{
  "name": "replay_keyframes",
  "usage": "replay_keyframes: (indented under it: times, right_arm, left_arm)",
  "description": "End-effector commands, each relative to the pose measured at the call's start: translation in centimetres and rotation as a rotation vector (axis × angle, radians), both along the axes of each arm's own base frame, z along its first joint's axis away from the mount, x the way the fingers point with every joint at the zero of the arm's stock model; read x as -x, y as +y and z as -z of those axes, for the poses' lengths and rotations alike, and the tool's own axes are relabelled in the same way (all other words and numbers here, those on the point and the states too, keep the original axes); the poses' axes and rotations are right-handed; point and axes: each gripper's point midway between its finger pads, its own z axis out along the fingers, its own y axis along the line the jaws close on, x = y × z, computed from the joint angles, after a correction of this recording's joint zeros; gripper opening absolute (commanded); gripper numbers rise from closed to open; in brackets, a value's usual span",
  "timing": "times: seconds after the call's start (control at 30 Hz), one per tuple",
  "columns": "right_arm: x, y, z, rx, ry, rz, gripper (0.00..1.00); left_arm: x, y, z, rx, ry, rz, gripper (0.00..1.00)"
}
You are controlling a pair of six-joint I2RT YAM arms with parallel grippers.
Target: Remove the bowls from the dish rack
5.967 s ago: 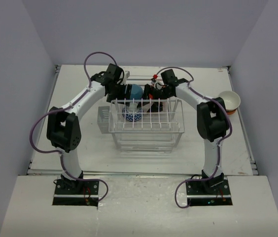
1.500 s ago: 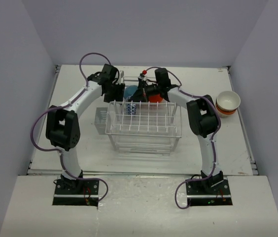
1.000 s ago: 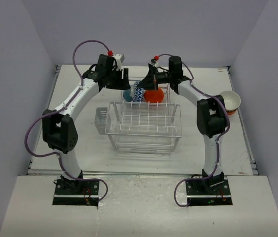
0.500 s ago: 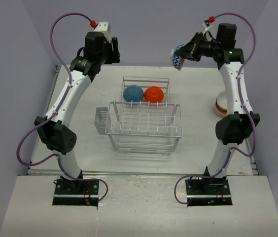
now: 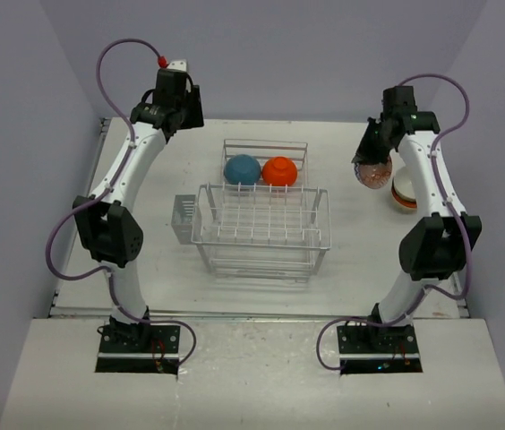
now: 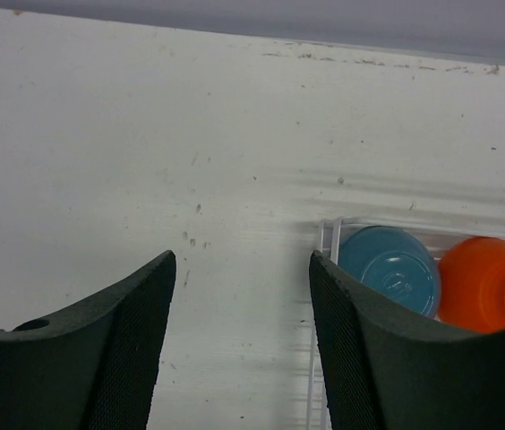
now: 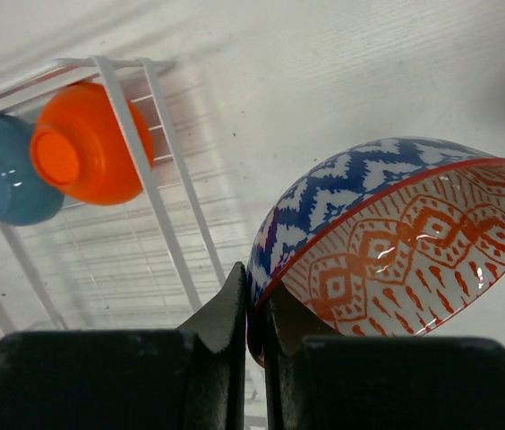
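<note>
The white wire dish rack (image 5: 261,235) stands mid-table. A blue bowl (image 5: 242,169) and an orange bowl (image 5: 280,170) lie upside down in its rear section. My right gripper (image 5: 371,161) is shut on the rim of a blue-and-white patterned bowl (image 5: 375,174), held in the air left of a stack of bowls (image 5: 406,193). In the right wrist view the fingers (image 7: 235,313) pinch that patterned bowl (image 7: 396,224), and the orange bowl (image 7: 91,143) and blue bowl (image 7: 2,175) show behind. My left gripper (image 5: 177,93) hangs open high at the back left, holding nothing; its view shows the blue bowl (image 6: 391,269) and orange bowl (image 6: 490,285).
A small cutlery cup (image 5: 184,220) hangs on the rack's left side. The rack's front section shows only wires. The table's raised edge (image 5: 438,224) runs close to the bowl stack on the right.
My right gripper has lifted the patterned bowl out of the rack, swung it up and right, and now holds it in the air beside the bowl stack. The left arm rose away from the rack.
</note>
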Motion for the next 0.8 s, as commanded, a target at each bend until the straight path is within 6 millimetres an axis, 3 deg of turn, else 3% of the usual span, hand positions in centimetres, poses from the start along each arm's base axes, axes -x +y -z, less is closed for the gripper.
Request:
replay_keyframes:
  times: [0.0,0.1,0.33,0.57,0.77]
  right_arm:
    - [-1.9,-0.5,1.0,0.062,-0.005,-0.028,0.0]
    - [-2.9,-0.3,2.1,0.058,0.009,-0.03,0.0]
    - [-4.2,0.0,8.4,0.101,0.176,-0.041,0.0]
    - [-5.8,-1.1,11.2,0.192,0.234,0.0,0.0]
    - [-6.1,-2.4,12.3,0.268,0.268,0.028,0.0]
  left_arm:
    - [0.1,0.0,-0.9,0.033,-0.011,-0.002,0.62]
    - [0.2,-0.1,-0.6,0.037,-0.002,0.006,0.62]
    - [0.6,0.1,-0.1,0.026,0.017,0.006,0.62]
    - [0.4,-0.1,0.4,0.023,0.028,0.021,0.62]
    - [0.4,-0.3,1.3,0.017,0.047,0.035,0.62]
